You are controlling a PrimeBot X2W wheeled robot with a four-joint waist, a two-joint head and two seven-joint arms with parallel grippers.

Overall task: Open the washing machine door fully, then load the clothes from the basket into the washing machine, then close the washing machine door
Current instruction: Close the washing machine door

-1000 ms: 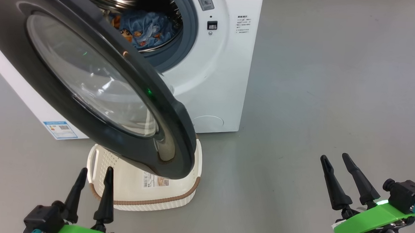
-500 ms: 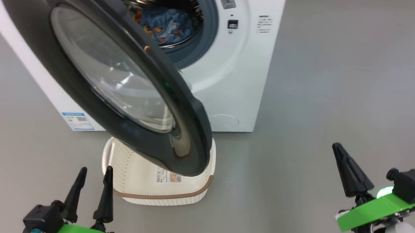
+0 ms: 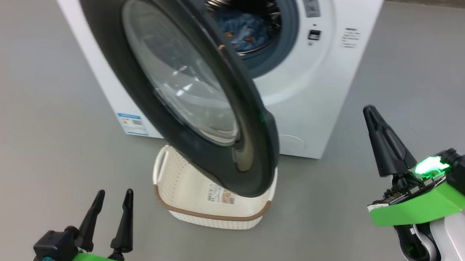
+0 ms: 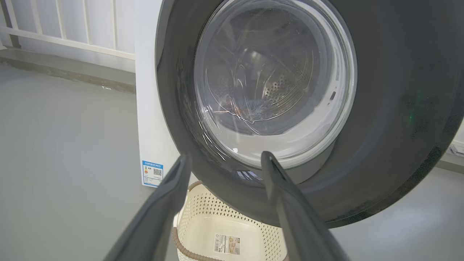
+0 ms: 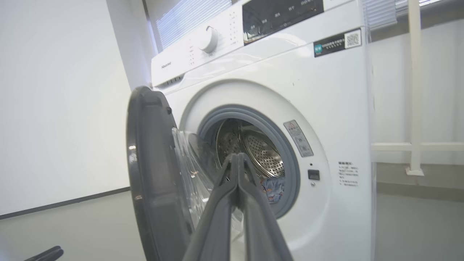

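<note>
The white washing machine (image 3: 320,91) stands with its door (image 3: 199,160) swung open toward me, black rim and glass bowl facing left. Blue clothes (image 3: 241,29) with orange prints lie inside the steel drum (image 5: 261,148). Below the door's lower edge sits the cream basket (image 3: 213,220); the part of its floor that shows is bare but for a label. My left gripper (image 3: 114,194) is open at the lower left, pointing at the door (image 4: 380,108) and the basket (image 4: 203,214). My right gripper (image 3: 370,111) is shut on nothing, raised to the right of the machine, and aimed at the drum opening (image 5: 235,156).
Grey floor surrounds the machine, with open room to the right and left. A blue label sticker (image 4: 152,173) marks the machine's front panel. White railing (image 5: 413,145) and a wall stand behind it. The control panel and dial (image 5: 210,39) top the front.
My right gripper has shut from open and risen in the view. The head camera has turned, so machine and basket sit further right in the picture. The left gripper stays open.
</note>
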